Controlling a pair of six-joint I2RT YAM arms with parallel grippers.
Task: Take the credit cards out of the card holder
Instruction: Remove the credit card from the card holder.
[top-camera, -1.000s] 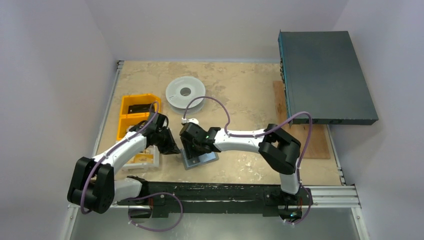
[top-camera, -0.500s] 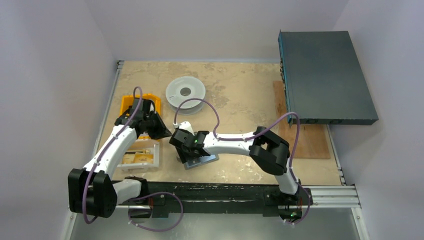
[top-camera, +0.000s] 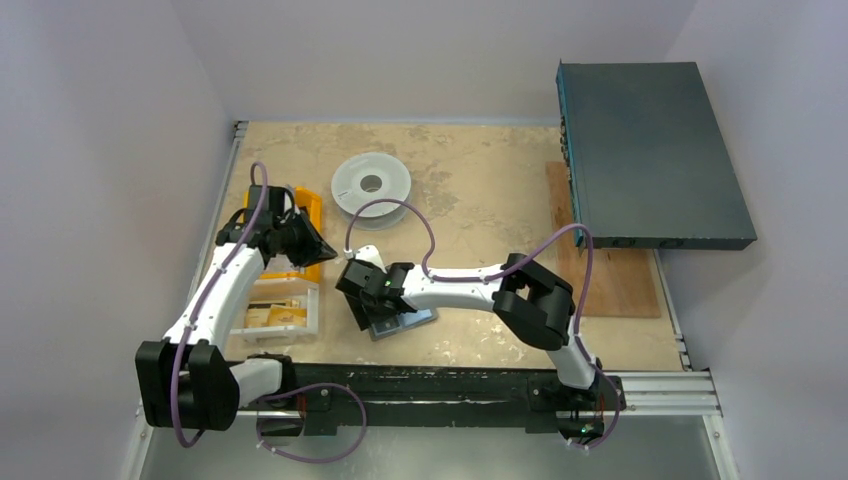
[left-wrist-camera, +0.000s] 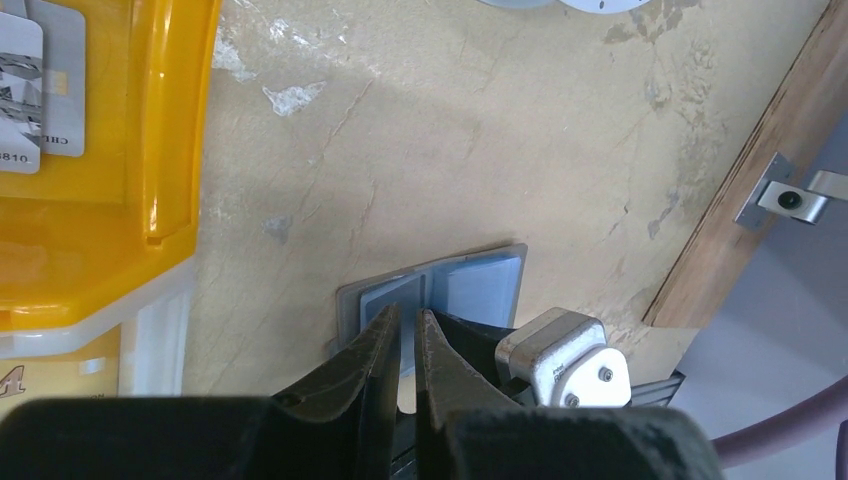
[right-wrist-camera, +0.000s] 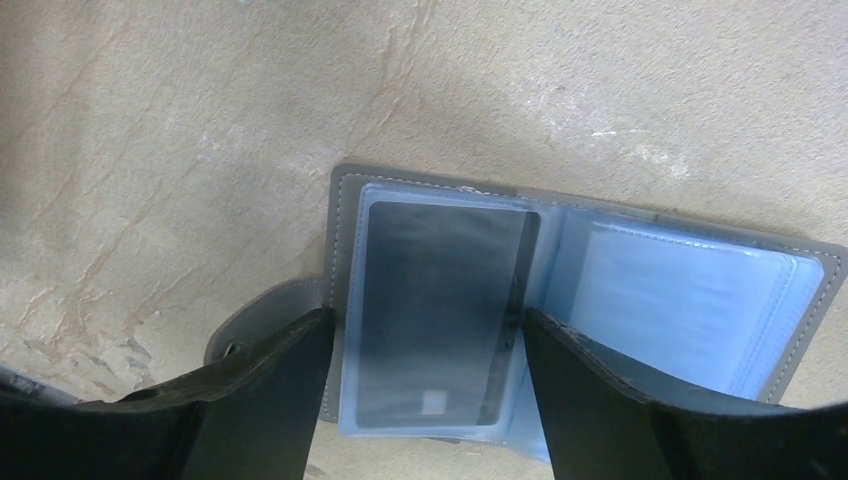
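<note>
Over card holder (right-wrist-camera: 660, 300), right pincer (right-wrist-camera: 425, 322) spread.

Beige table (top-camera: 480, 190), open card holder (top-camera: 410, 322) lying flat, pale round spool (top-camera: 371, 185), yellow bins (top-camera: 311, 215), wooden board (top-camera: 625, 285)

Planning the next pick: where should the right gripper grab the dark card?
Probably its long edges, from straight above: the dark card lies flat in a clear sleeve of the open card holder, and the right gripper, open, straddles it. Which sleeve end opens isn't visible.
</note>
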